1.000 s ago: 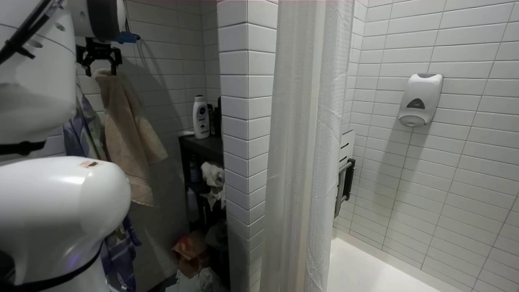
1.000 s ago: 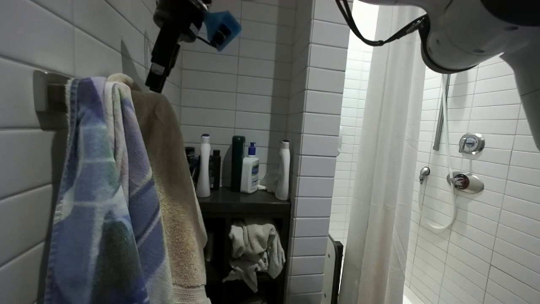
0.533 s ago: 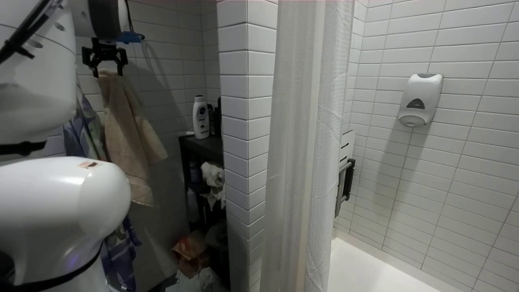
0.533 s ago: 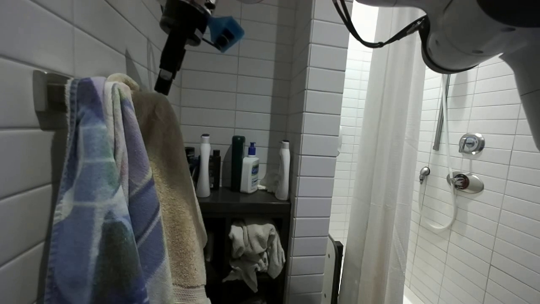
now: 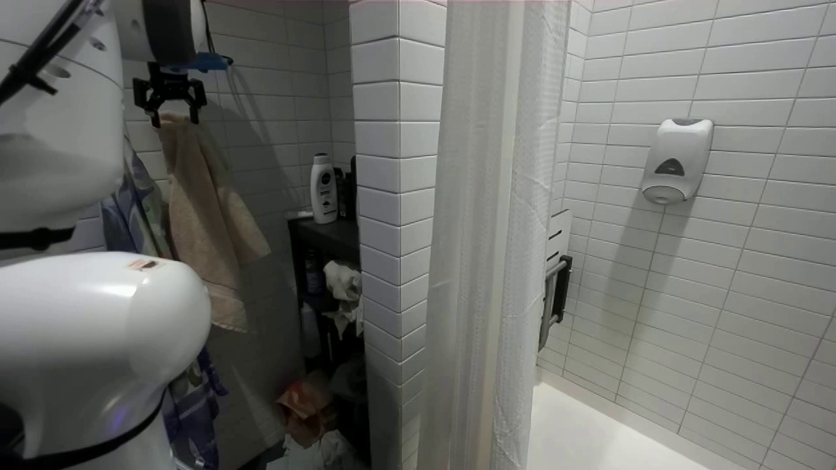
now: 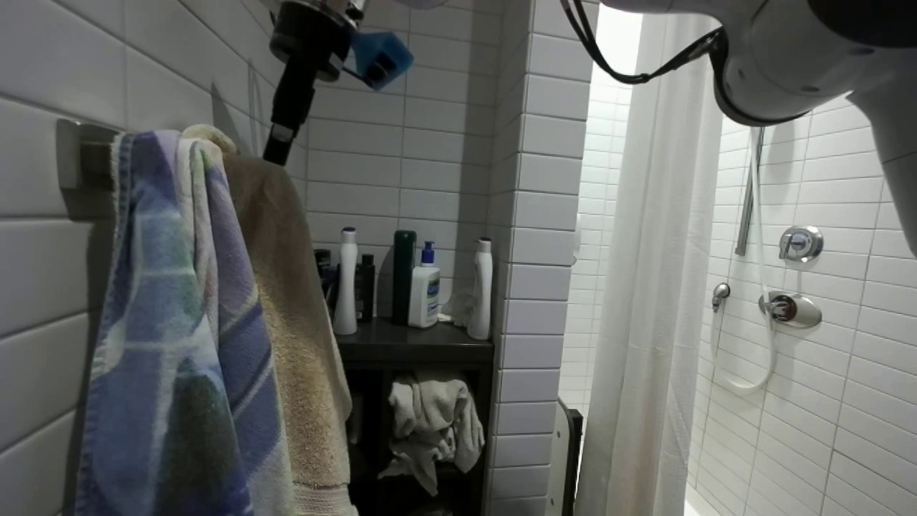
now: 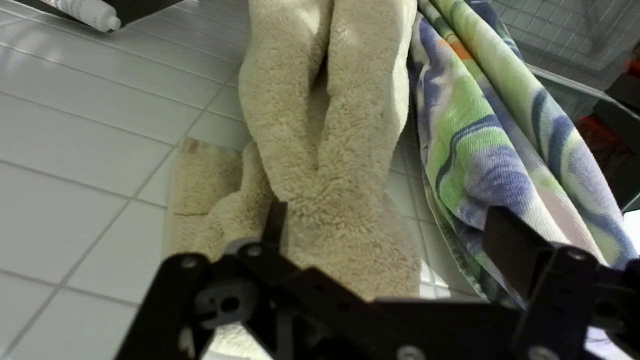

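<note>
My gripper [image 5: 175,121] is open and holds nothing. It points down just above the top of a beige towel [image 5: 206,215] that hangs from a wall bar. In an exterior view the gripper [image 6: 276,154] stands at the towel's [image 6: 301,322] upper edge; I cannot tell whether it touches. In the wrist view the gripper's [image 7: 387,220] fingers are wide apart. The beige towel [image 7: 370,75] shows by and beyond the left finger, and a blue, green and purple patterned towel [image 7: 480,130] lies beyond the right finger. The patterned towel [image 6: 165,301] hangs beside the beige one.
The metal towel bar [image 6: 89,154] is fixed to the tiled wall. A black shelf [image 6: 415,347] holds several bottles and a whitish cloth [image 6: 433,416]. A tiled pillar [image 6: 537,287] and a shower curtain [image 6: 637,287] stand beyond. A soap dispenser [image 5: 679,156] hangs on the shower wall.
My gripper has moved sideways along the beige towel's top, rightward in both exterior views, then dipped very slightly. The fingers stay apart and the towels have not visibly moved.
</note>
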